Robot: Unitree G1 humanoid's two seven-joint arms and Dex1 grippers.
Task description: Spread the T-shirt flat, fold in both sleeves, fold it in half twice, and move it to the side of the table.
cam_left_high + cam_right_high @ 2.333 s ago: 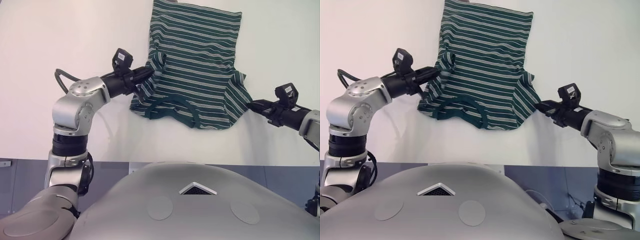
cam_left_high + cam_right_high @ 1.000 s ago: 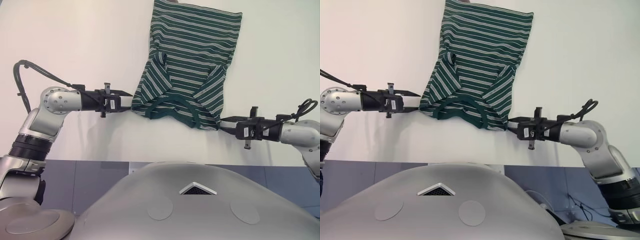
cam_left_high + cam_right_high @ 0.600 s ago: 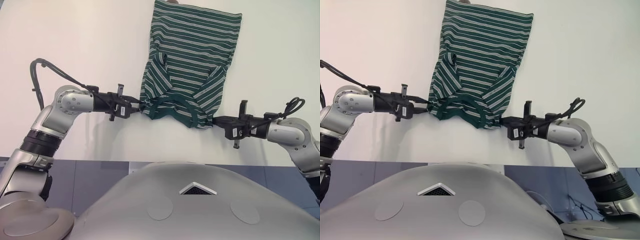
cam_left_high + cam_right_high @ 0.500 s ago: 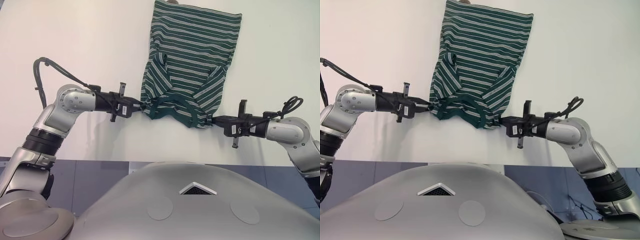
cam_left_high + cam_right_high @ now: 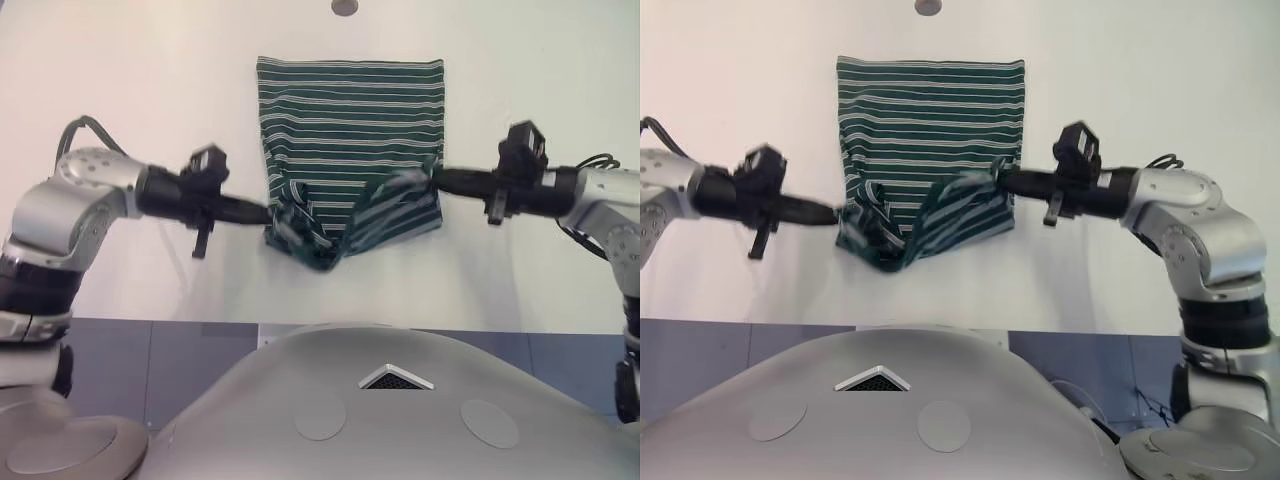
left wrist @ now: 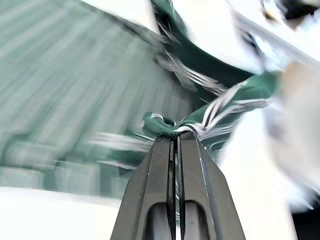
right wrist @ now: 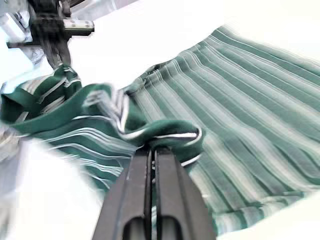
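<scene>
The green striped T-shirt lies on the white table, its far part flat with the sleeves folded in. Its near edge is lifted off the table and sags in a bunch between the two grippers. My left gripper is shut on the near left corner, and the left wrist view shows the pinched cloth at its fingertips. My right gripper is shut on the near right corner, held a little farther from me; in the right wrist view a fold of the shoulder sits in its jaws.
A small grey round disc sits on the table beyond the shirt. Bare white table stretches to both sides of the shirt. The table's near edge runs just below the hanging cloth.
Both grippers closed on the shirt's near corners, then lifted them a little. The whole shirt has shifted too.
</scene>
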